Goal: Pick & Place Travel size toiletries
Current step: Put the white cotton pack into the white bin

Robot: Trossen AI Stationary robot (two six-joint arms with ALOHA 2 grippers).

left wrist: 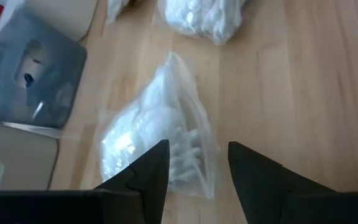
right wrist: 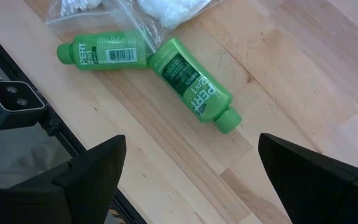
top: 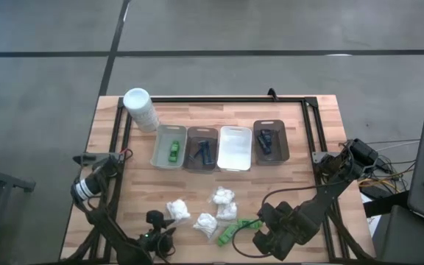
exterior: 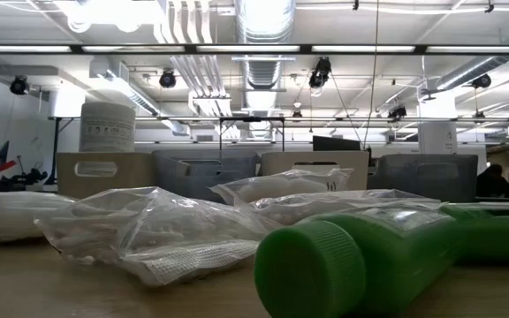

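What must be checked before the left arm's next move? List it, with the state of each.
1. Left gripper open: only partly.
2. White puff bag lined up between its fingers: ok.
3. Fingers low enough to grip the bag: cannot tell.
4. Bag apart from the next puff bag: ok.
5. Right gripper open, clear of the green bottles: ok.
6. White tray has room: ok.

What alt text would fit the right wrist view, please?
Two green bottles lie touching on the wooden table, one partly under a clear bag. The right gripper hangs above them, open and empty.
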